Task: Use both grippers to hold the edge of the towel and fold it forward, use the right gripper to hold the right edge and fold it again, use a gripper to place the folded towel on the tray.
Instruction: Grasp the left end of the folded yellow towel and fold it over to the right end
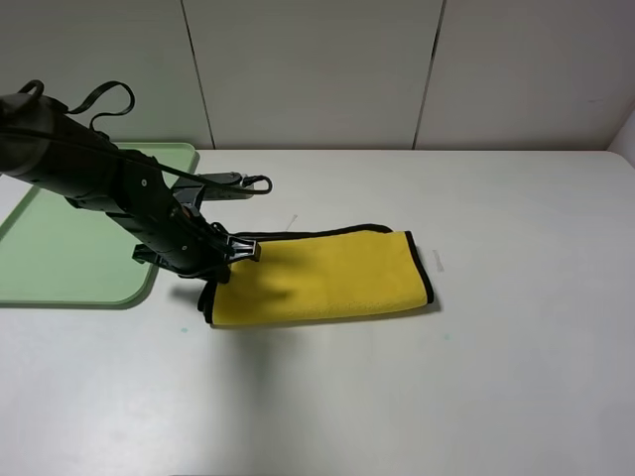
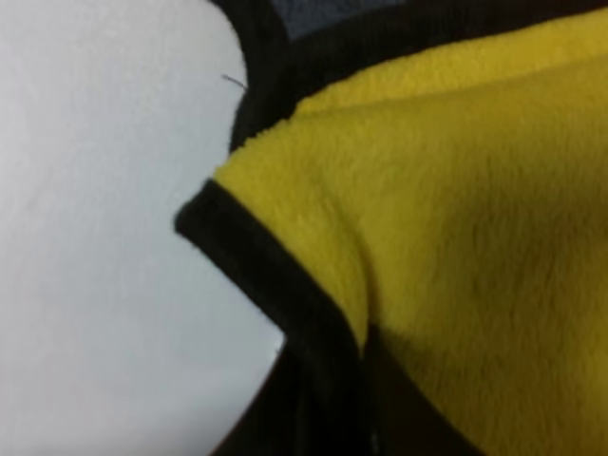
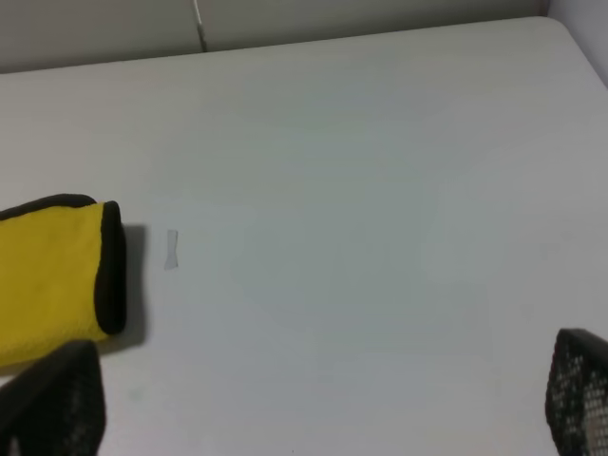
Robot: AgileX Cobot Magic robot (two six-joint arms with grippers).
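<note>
The towel (image 1: 327, 278) lies folded into a long yellow strip on the white table, black edge (image 1: 427, 273) showing at its right end. My left gripper (image 1: 234, 252) is down at the strip's left end, shut on the towel there. In the left wrist view the yellow cloth (image 2: 456, 237) fills the right of the frame, and its black trim (image 2: 256, 271) runs down into the dark jaws. The tray (image 1: 60, 248), pale green, sits to the left, behind my left arm. My right gripper (image 3: 313, 394) stands open and holds nothing, off to the right of the towel's end (image 3: 57, 275). It does not show in the exterior view.
A small pale scrap (image 3: 172, 249) lies on the table just right of the towel. White table surface stretches to the right and front. A panelled wall (image 1: 317, 69) closes off the back.
</note>
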